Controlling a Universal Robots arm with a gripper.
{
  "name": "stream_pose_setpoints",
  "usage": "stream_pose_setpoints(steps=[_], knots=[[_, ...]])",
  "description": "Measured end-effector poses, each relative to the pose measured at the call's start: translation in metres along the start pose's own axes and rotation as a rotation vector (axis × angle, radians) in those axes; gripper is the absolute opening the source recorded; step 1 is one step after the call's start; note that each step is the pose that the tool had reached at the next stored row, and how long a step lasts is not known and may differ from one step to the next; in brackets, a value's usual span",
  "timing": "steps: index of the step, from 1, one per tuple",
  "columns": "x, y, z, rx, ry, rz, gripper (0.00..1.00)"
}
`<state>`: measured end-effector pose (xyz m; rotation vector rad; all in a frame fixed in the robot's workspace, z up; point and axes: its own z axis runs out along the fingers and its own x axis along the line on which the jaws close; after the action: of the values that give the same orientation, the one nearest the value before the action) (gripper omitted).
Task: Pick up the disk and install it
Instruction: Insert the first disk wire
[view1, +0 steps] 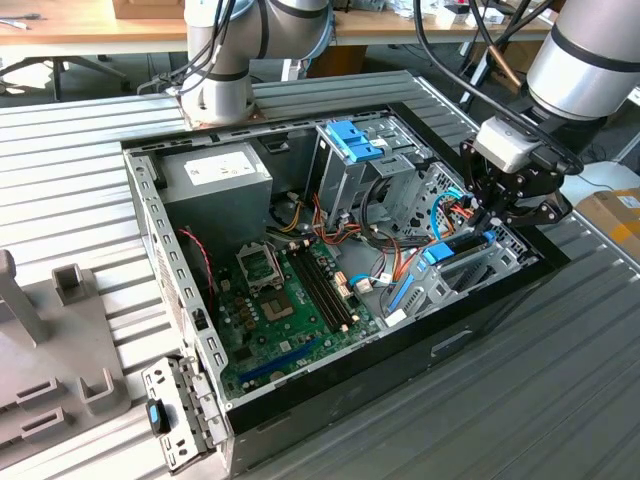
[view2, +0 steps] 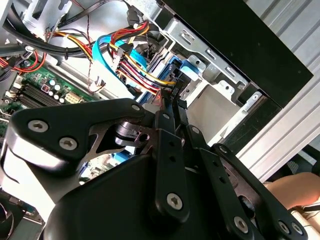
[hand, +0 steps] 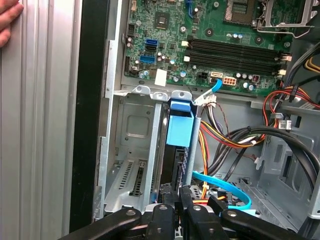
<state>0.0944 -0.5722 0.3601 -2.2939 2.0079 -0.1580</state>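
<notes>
First wrist view has the gripper (hand: 178, 189) at the near end of the disk (hand: 175, 160). Its two black fingers (hand: 170, 200) are drawn together with barely a sliver between them. Their tips sit right at the disk's edge, and I cannot tell whether they pinch any of it. The disk stands on edge in a slot of the grey metal drive bay (hand: 130, 130), black body framed in bright blue, with its blue end tab toward the motherboard (hand: 210, 45). A flat blue cable (hand: 220, 185) and a bundle of red, yellow and black wires (hand: 210, 145) run just beside the slot.

In the second wrist view the gripper (view2: 172, 97) tapers to a narrow point against the blue frame of the disk (view2: 189, 70), with coloured wires (view2: 135, 55) arching close by.

In the exterior view the grey arm (view1: 585, 60) comes in from the exterior view's upper right. Its wrist bends down so the gripper (view1: 487, 222) dips into the near right corner of the open computer case (view1: 400, 360). The disk (view1: 440, 253) lies in the bay there, beside the motherboard (view1: 290, 300). A light-blue latch (view1: 352, 140) tops the taller cage farther back. The case rests on a ribbed metal table (view1: 560, 380), with a perforated bracket (view1: 175, 415) lying outside its front corner. A person's hand (hand: 10, 20) rests on the table in the first wrist view.
</notes>
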Motion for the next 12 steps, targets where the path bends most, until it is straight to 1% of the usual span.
stream_pose_setpoints(steps=[4,8,10,12], knots=[[0.0000,0.0005,0.0000,0.0016,0.0004,0.001,0.16],[-0.0001,0.0011,0.0005,0.0156,0.0029,0.006,0.16],[-0.0002,0.0011,0.0006,0.0156,0.0036,0.011,0.16],[-0.0001,0.0012,0.0008,0.0153,0.0061,0.028,0.16]])
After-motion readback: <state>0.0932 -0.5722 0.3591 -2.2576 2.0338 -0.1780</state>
